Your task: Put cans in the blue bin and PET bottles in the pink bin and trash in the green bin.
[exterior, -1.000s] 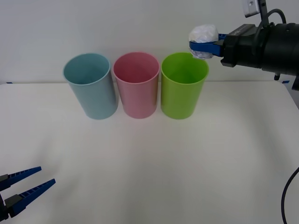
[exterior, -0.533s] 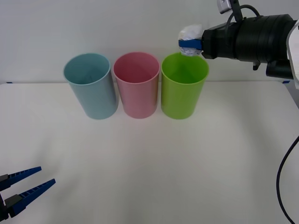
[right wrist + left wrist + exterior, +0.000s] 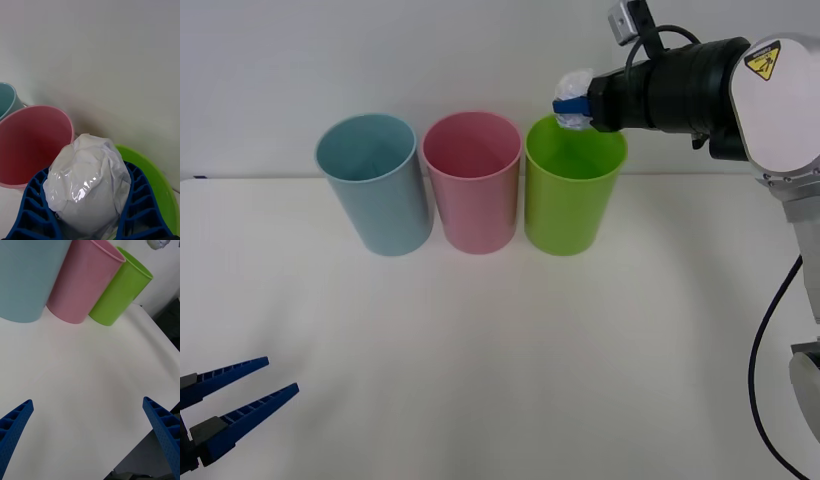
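White and matte, the desk runs back to a plain pale wall. Along its far edge stand the blue bin, the pink bin and the green bin, side by side. The right tool grasps the trash above the green bin's rim. The left tool hangs released over the near left corner.

No words, brands or numbers can be read. The one sign is a yellow triangular warning sticker with a black pictogram, on the white housing of the right arm.
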Tool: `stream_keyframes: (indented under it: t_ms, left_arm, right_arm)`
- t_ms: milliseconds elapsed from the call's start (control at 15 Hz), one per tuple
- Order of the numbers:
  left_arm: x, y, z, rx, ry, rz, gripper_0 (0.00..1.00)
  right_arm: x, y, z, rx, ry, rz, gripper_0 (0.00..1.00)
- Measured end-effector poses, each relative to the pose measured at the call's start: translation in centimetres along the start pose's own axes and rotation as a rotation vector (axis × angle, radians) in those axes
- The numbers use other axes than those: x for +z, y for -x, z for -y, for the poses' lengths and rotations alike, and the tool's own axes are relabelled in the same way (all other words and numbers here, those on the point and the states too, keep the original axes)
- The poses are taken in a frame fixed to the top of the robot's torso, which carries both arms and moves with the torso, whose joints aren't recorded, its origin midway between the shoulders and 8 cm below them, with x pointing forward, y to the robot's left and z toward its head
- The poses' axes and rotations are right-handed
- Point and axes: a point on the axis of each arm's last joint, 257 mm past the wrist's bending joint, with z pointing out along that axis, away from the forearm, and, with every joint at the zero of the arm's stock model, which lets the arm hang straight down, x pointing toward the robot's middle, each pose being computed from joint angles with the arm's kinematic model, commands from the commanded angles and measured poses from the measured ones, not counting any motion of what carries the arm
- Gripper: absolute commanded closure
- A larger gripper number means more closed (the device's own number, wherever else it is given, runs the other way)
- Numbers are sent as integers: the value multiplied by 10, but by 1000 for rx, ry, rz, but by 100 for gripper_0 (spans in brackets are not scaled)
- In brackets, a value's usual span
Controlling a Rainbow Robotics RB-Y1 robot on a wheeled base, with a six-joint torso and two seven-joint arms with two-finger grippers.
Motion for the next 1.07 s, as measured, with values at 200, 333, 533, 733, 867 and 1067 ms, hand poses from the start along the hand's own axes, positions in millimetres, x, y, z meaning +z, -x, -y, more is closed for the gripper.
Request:
stream_keyframes:
  t_ms: [200, 333, 533, 733, 867, 1067]
  left_arm:
    - [0, 0, 0, 0, 0, 0, 0]
    - [0, 0, 0, 0, 0, 0, 0]
    - [0, 0, 0, 0, 0, 0, 0]
    - [0, 0, 0, 0, 0, 0, 0]
    - [0, 0, 0, 0, 0, 0, 0]
    - [0, 0, 0, 0, 0, 0, 0]
  right_arm:
    - [10, -6, 4, -2, -10, -23, 100]
    - [15, -7, 5, -2, -16, -32, 100]
    - [19, -15, 8, -6, -26, -54, 100]
    - [21, -19, 11, -29, -32, -66, 100]
    - [22, -20, 11, -33, -32, -67, 100]
    - [23, -23, 14, -43, -43, -77, 100]
